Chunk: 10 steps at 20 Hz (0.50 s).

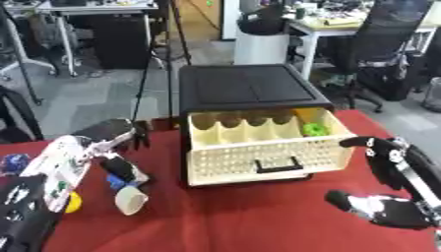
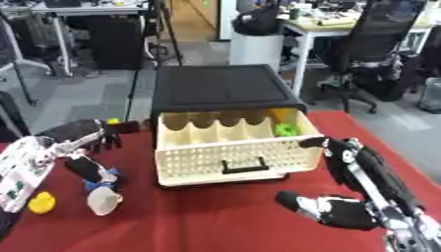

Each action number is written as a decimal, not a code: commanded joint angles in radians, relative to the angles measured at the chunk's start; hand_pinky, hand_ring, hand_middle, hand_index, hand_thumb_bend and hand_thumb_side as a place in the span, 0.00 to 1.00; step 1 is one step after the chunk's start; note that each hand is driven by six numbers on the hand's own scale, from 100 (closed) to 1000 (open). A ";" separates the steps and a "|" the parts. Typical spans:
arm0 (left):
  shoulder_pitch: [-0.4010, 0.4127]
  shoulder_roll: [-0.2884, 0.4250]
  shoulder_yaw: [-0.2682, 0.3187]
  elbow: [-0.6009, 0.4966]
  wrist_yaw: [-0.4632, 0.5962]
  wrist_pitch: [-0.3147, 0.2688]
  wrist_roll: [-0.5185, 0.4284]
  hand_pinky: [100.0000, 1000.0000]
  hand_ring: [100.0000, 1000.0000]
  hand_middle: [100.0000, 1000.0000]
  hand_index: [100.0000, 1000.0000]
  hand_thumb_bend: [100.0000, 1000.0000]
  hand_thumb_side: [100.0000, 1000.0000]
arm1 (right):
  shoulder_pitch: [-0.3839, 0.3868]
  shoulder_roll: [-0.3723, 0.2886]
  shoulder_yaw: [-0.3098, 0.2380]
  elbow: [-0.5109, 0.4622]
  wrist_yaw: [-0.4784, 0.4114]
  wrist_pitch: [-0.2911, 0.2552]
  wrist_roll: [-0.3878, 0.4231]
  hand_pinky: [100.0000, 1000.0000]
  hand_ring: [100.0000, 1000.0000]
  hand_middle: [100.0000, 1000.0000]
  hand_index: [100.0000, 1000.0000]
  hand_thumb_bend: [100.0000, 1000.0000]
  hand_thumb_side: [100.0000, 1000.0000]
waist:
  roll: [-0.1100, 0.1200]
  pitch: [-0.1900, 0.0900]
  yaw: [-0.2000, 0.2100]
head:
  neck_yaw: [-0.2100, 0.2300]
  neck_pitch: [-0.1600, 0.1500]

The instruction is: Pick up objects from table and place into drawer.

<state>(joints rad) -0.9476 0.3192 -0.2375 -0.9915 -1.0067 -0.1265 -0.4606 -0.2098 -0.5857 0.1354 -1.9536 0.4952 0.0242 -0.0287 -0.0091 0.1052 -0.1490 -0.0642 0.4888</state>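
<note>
1. Lying near the left edge of the red desk (image 1: pixel 258 216), a small yellow object (image 2: pixel 41 202) sits just beside the robot's left arm, and a blue object (image 1: pixel 15 162) shows further back at that edge.
2. Reaching in from the left, the left hand (image 1: pixel 120 170) hangs over the desk with its dark fingers stretched out above a blue item (image 2: pixel 99 178), its thumb near it.
3. Just below that hand, a white cup (image 1: pixel 130 200) lies tilted on its side on the cloth, its open mouth turned toward the near edge.
4. At the middle of the desk's far edge stands a black cabinet (image 1: pixel 245 86) whose cream drawer (image 1: pixel 267 157), with a perforated front and a black handle (image 1: pixel 278 166), is pulled out toward the near edge.
5. Inside the drawer, a green object (image 1: pixel 314 129) rests in the right-hand compartment, with something orange-yellow (image 1: pixel 306 114) behind it; the other compartments look bare.
6. Near the right corner, the right hand (image 2: pixel 331 209) is held above the desk, thumb and fingers spread and relaxed, nothing in it, its upper finger close beside the drawer's right end.
</note>
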 commanded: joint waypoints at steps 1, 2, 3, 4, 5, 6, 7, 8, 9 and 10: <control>-0.009 -0.014 0.005 0.019 -0.047 0.028 0.017 0.45 0.43 0.48 0.68 0.73 0.41 | -0.005 -0.019 -0.008 -0.011 -0.010 -0.003 0.004 0.00 0.00 0.07 0.75 0.79 0.77 | -0.006 -0.011 -0.003 | -0.005 -0.003; -0.005 -0.022 0.006 0.029 -0.061 0.038 0.025 0.45 0.43 0.48 0.68 0.74 0.42 | -0.005 -0.019 -0.008 -0.011 -0.010 -0.004 0.004 0.00 0.00 0.07 0.75 0.79 0.77 | -0.007 -0.011 -0.003 | -0.005 -0.003; -0.002 -0.029 0.007 0.037 -0.072 0.046 0.032 0.44 0.43 0.48 0.68 0.75 0.43 | -0.004 -0.018 -0.008 -0.011 -0.010 -0.004 0.005 0.00 0.00 0.07 0.75 0.79 0.77 | -0.007 -0.011 -0.004 | -0.005 -0.002; 0.003 -0.034 0.007 0.045 -0.082 0.051 0.037 0.44 0.43 0.48 0.68 0.78 0.43 | -0.004 -0.018 -0.009 -0.010 -0.010 -0.004 0.005 0.00 0.00 0.07 0.75 0.79 0.77 | -0.008 -0.011 -0.004 | -0.006 -0.002; 0.006 -0.038 0.006 0.051 -0.089 0.054 0.040 0.44 0.42 0.48 0.68 0.76 0.44 | -0.003 -0.018 -0.009 -0.010 -0.010 -0.004 0.005 0.00 0.00 0.07 0.75 0.79 0.77 | -0.008 -0.011 -0.004 | -0.006 -0.001; 0.010 -0.040 0.005 0.056 -0.094 0.057 0.041 0.43 0.42 0.48 0.68 0.77 0.45 | -0.003 -0.017 -0.010 -0.009 -0.010 -0.005 0.005 0.00 0.00 0.07 0.75 0.79 0.77 | -0.008 -0.011 -0.003 | -0.007 0.000; 0.013 -0.040 0.004 0.059 -0.099 0.059 0.041 0.43 0.41 0.47 0.68 0.77 0.45 | -0.002 -0.017 -0.010 -0.008 -0.010 -0.005 0.005 0.00 0.00 0.07 0.75 0.79 0.77 | -0.008 -0.012 -0.002 | -0.008 0.000; 0.017 -0.040 0.003 0.061 -0.104 0.061 0.041 0.42 0.41 0.47 0.67 0.78 0.46 | -0.001 -0.017 -0.011 -0.007 -0.010 -0.005 0.005 0.00 0.00 0.07 0.75 0.79 0.77 | -0.008 -0.012 -0.001 | -0.009 0.001; 0.020 -0.040 0.003 0.062 -0.108 0.064 0.040 0.41 0.40 0.47 0.67 0.78 0.46 | 0.000 -0.017 -0.011 -0.007 -0.010 -0.006 0.004 0.00 0.00 0.07 0.75 0.79 0.77 | -0.008 -0.012 0.001 | -0.010 0.001; 0.024 -0.039 0.002 0.062 -0.111 0.067 0.038 0.39 0.40 0.46 0.67 0.78 0.47 | 0.000 -0.017 -0.012 -0.006 -0.009 -0.006 0.004 0.00 0.00 0.07 0.75 0.79 0.77 | -0.008 -0.013 0.002 | -0.011 0.001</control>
<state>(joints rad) -0.9064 0.2717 -0.2373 -0.9207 -1.1100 -0.0655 -0.4242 -0.2019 -0.5853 0.1354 -1.9526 0.4952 0.0205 -0.0250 -0.0144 0.1053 -0.1465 -0.0724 0.4898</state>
